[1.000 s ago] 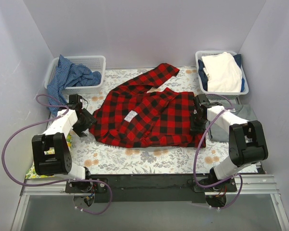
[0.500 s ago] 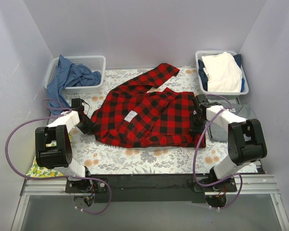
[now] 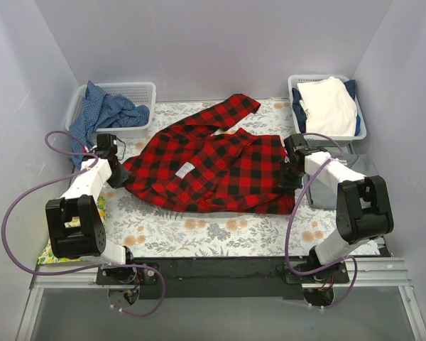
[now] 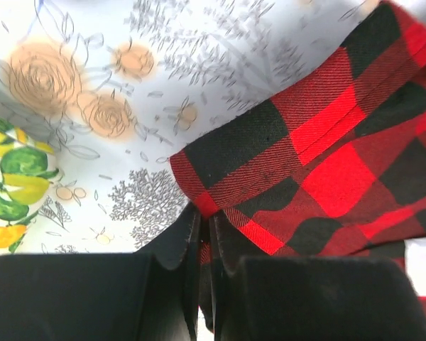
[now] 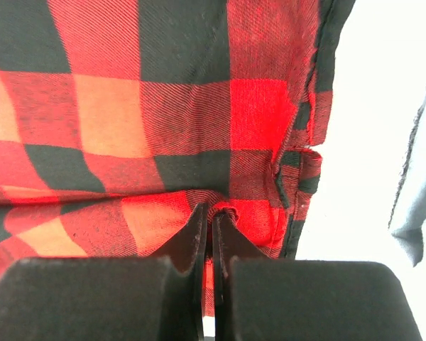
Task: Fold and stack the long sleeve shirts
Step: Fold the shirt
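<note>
A red-and-black plaid long sleeve shirt [image 3: 213, 167] lies spread across the middle of the floral mat, one sleeve reaching toward the back. My left gripper [image 3: 122, 173] is shut on its left corner; the left wrist view shows the plaid edge [image 4: 270, 163] pinched between the closed jaws of the gripper [image 4: 204, 213]. On the other side, my right gripper [image 3: 290, 177] is shut on the right hem, with a fold of plaid [image 5: 163, 128] caught at its tips [image 5: 211, 212]. A grey shirt [image 3: 361, 172] lies under the right arm, mostly hidden.
A white basket [image 3: 143, 89] at the back left holds blue cloth [image 3: 103, 114]. Another basket [image 3: 295, 84] at the back right holds a cream-white and navy pile [image 3: 328, 106]. A lemon-print cloth [image 3: 55, 252] sits by the left arm's base. Grey walls enclose three sides.
The left gripper closed on the shirt's left corner and moved back and left with it. The shirt's front edge shifted away from the near side. The right gripper stayed shut on the hem.
</note>
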`<act>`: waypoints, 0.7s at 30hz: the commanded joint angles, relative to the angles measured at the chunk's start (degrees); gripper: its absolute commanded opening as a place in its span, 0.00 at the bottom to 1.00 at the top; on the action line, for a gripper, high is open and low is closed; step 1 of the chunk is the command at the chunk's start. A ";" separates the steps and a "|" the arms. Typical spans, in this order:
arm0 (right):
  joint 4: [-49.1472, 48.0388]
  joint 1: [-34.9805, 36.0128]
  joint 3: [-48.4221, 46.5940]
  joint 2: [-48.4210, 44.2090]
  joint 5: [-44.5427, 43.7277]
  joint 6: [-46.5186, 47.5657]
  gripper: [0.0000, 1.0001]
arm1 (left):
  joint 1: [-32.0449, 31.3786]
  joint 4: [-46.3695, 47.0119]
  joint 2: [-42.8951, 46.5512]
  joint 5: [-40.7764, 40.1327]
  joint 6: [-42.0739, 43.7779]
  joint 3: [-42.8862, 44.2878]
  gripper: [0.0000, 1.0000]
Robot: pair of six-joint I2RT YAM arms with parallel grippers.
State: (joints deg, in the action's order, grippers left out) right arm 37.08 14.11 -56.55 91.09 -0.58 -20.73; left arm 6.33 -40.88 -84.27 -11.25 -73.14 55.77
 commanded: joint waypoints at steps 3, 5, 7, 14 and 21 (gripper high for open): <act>-0.78 -0.13 -5.31 -2.15 0.23 0.34 0.01 | 0.53 -0.86 0.60 -2.03 1.25 4.34 0.00; -0.87 -0.13 -5.58 -1.62 0.23 0.25 0.01 | 0.44 -1.92 0.07 -1.94 1.07 5.31 0.41; -0.43 -0.05 -5.85 -0.91 2.05 0.43 0.01 | 0.44 -2.62 0.77 -2.03 1.16 6.71 0.58; -0.43 -0.05 -4.35 -0.83 2.34 0.52 0.01 | -0.61 5.80 4.38 20.97 5.91 7.08 0.65; -0.43 0.04 -4.79 -0.12 2.07 1.04 0.01 | -16.16 12.14 -4.14 28.12 6.88 6.81 0.64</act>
State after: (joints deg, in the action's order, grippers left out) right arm 36.97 14.11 -60.36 90.48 1.37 -20.60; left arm -2.57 -33.10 -84.53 8.73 -67.72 62.04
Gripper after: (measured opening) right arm 0.042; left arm 0.641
